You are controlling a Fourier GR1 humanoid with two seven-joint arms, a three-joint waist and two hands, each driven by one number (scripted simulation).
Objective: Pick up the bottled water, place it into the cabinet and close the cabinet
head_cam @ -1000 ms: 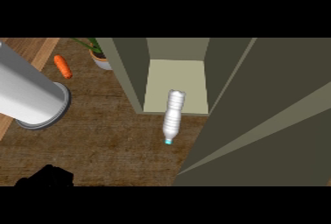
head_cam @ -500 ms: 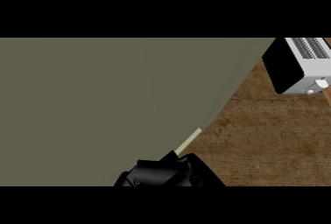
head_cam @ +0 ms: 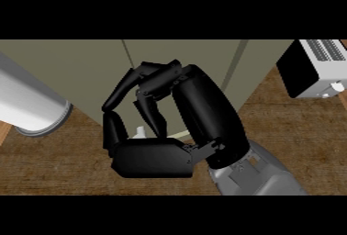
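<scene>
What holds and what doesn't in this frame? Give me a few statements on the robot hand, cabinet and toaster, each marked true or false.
1. The robot hand has its fingers curled. True.
2. The robot hand rests on top of the toaster. False: it is in front of the cabinet, apart from the toaster.
3. A white toaster stands at the view's upper right. True.
4. The bottled water stands in plain view on the counter. False: no bottle shows in the open there.
5. The forearm behind the robot hand comes in from the view's lower left. False: it comes in from the lower right.
</scene>
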